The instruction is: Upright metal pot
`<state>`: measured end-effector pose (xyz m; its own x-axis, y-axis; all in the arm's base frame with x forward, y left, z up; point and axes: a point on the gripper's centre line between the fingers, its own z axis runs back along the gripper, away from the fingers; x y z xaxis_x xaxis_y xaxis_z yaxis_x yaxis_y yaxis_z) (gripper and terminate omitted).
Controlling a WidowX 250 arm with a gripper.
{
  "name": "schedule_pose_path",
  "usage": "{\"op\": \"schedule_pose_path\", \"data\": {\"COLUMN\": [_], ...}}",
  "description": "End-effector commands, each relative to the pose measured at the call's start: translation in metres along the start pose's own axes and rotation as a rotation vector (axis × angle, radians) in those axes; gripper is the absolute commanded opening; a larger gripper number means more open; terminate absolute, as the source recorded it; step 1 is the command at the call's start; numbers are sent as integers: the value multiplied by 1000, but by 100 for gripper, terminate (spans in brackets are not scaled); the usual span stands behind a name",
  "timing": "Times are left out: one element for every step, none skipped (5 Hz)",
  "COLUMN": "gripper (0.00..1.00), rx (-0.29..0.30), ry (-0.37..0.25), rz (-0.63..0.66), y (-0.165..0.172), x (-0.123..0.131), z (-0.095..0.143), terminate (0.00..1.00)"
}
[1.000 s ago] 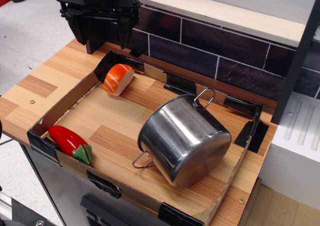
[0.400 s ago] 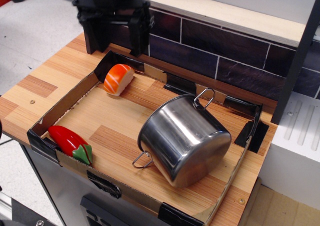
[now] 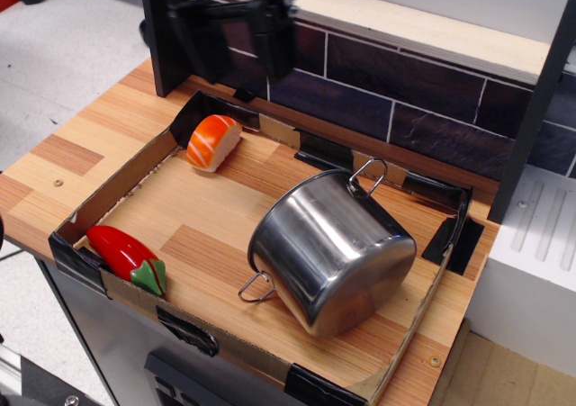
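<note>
The metal pot (image 3: 328, 248) is shiny steel and lies tipped over in the right half of the cardboard tray (image 3: 117, 185), its base facing the camera and its mouth away. One wire loop handle (image 3: 368, 175) points up at the back, the other (image 3: 257, 286) rests at the front left. My black gripper (image 3: 236, 50) hangs high at the back left, above the tray's far corner and well apart from the pot. Its two fingers (image 3: 271, 41) are spread apart with nothing between them.
A toy salmon sushi (image 3: 212, 141) lies at the tray's back left. A red toy pepper with a green stem (image 3: 125, 256) lies at the front left corner. A dark tiled wall (image 3: 396, 100) with a pale shelf above closes the back. A white block (image 3: 531, 244) stands at the right.
My gripper has moved to the right along the back wall and slightly up. The pot, the sushi and the pepper have not moved.
</note>
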<state>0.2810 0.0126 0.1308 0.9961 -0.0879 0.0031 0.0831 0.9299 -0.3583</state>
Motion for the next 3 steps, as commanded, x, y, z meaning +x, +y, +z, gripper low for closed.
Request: {"op": "schedule_pose_path", "data": {"gripper": [100,100,100], "rx": [-44,11,25], "ry": [6,-26,-33], "rz": [-101,-139,-141], "y": [-25,-31,-35], "x": [-9,-14,-15], "z": [-20,-43,-57], "terminate": [0,0,0]}}
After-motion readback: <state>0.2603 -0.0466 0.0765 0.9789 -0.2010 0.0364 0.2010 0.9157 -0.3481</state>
